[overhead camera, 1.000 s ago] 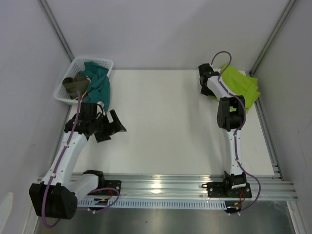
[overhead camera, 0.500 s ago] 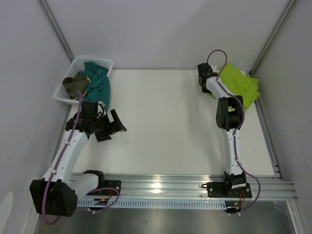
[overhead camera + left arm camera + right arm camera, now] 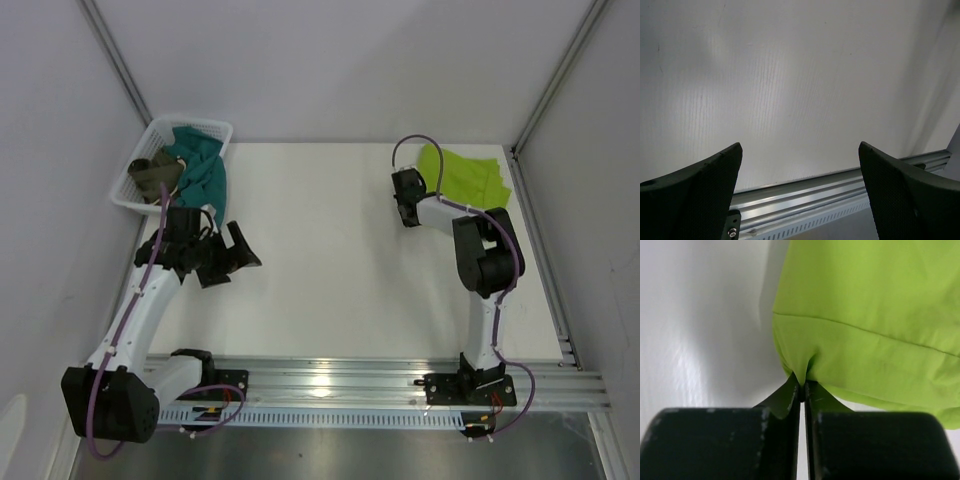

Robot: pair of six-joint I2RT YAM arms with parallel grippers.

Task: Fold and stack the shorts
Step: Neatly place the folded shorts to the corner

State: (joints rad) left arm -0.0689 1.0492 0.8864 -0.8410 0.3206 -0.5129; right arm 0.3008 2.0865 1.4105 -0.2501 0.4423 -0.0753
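Shorts (image 3: pixel 465 175) at 2 o'clock on table (image 3: pixel 330 270), mostly flat, unfolded. Right gripper (image 3: pixel 802 385) clamped tight on hem edge, cloth pinched between jaws. Left gripper (image 3: pixel 228 264) spread wide, empty, at 9 o'clock. Judgement: early stage — flattening, folding, stacking all remain.

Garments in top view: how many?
3: lime-green shorts far right, pinched by the right pincer; teal garment draped over the white basket rim; olive-brown garment inside it. More may lie underneath.

White table (image 3: pixel 330 240) — shorts (image 3: pixel 470 175) far right, basket (image 3: pixel 200 124) at far-left corner.
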